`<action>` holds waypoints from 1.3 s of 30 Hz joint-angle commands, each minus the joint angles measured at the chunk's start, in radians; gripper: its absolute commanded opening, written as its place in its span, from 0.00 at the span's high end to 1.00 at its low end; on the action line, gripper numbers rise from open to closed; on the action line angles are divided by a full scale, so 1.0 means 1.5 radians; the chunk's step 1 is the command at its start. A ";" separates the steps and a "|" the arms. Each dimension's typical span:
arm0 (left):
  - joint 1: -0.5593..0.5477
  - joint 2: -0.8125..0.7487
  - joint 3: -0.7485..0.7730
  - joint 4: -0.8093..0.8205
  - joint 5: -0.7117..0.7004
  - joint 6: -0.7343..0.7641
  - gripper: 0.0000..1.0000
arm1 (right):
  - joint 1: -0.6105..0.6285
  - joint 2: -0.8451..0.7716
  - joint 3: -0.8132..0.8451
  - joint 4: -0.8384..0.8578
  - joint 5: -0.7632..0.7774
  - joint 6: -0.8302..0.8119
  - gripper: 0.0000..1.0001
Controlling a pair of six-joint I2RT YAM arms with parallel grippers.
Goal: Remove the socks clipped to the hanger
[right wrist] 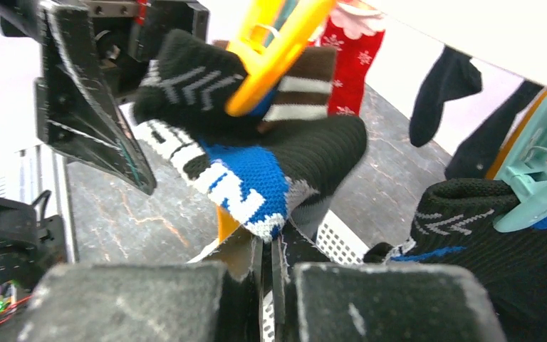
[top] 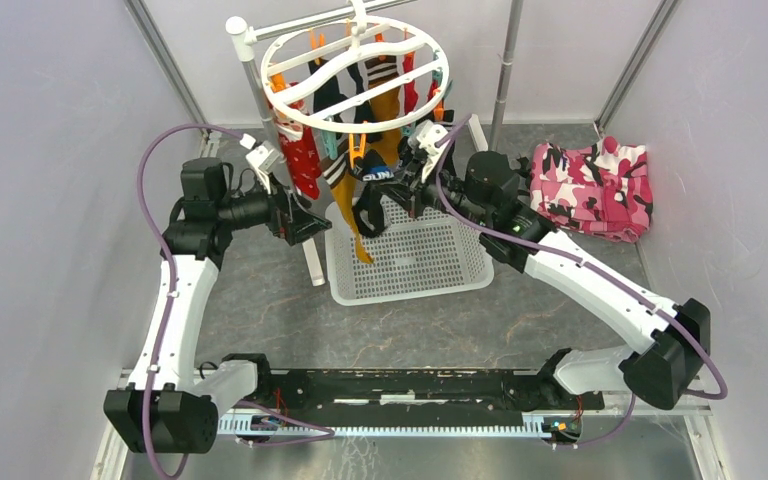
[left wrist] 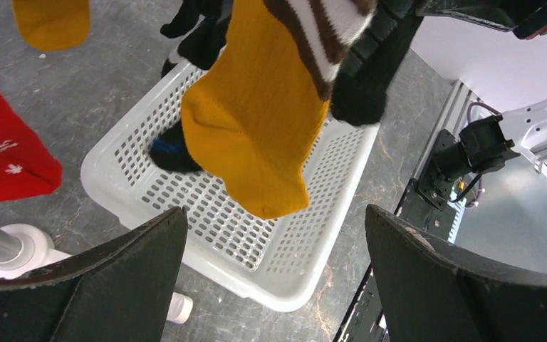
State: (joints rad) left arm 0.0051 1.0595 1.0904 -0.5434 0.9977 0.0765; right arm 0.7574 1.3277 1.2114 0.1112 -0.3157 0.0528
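The round white hanger (top: pixel 290 105) hangs on a stand at the back, with several socks clipped under it. A red sock (top: pixel 303 160), a mustard sock (top: pixel 350 215) and a black sock with a blue and white band (top: pixel 372 190) hang at its front. My right gripper (right wrist: pixel 267 246) is shut on the blue and white band of that black sock (right wrist: pixel 278 157), which an orange clip (right wrist: pixel 271 50) still holds from above. My left gripper (left wrist: pixel 274 212) is open just left of the socks; the mustard sock (left wrist: pixel 256 121) hangs ahead of its jaws, apart from them.
A white perforated basket (top: pixel 430 270) sits under the hanger, its rim (left wrist: pixel 313 235) below my left fingers. A pink camouflage cloth (top: pixel 590 190) lies at the right. The stand's pole (top: pixel 260 100) and foot (left wrist: pixel 14 246) are close to my left arm. Another black sock hangs from a teal clip (right wrist: pixel 534 192).
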 commanded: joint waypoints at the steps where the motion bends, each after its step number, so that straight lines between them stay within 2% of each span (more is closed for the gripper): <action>1: -0.021 -0.006 0.045 0.013 0.019 -0.033 0.00 | -0.001 -0.023 -0.028 -0.007 -0.058 0.034 1.00; 5: -0.021 -0.027 0.052 -0.019 0.010 -0.035 0.00 | 0.000 -0.037 -0.072 -0.003 -0.091 0.053 1.00; 12: -0.021 -0.079 0.038 -0.078 0.012 0.010 0.00 | -0.001 -0.020 -0.065 -0.003 -0.167 0.080 1.00; 17: -0.029 -0.060 0.045 -0.005 0.026 -0.072 0.00 | -0.001 0.000 -0.062 0.036 -0.170 0.110 1.00; 21: -0.068 -0.031 0.052 0.029 0.017 -0.090 0.00 | -0.001 0.010 -0.078 0.123 -0.206 0.179 1.00; 25: -0.099 -0.001 0.033 -0.002 0.022 -0.030 0.00 | -0.001 0.012 -0.090 0.213 -0.256 0.254 1.00; 29: -0.110 0.020 0.031 -0.035 0.023 0.058 0.00 | -0.001 0.016 -0.085 0.231 -0.283 0.280 1.00; 36: -0.137 0.077 0.061 -0.046 0.011 0.121 0.00 | -0.002 0.032 -0.069 0.236 -0.307 0.300 1.00; 39: -0.149 0.099 0.069 -0.091 0.021 0.172 0.01 | -0.007 0.038 -0.070 0.246 -0.322 0.315 0.98</action>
State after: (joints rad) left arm -0.1974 1.1835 1.1427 -0.6106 1.0039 0.1917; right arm 0.7570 1.3758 1.0756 0.3943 -0.7475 0.4793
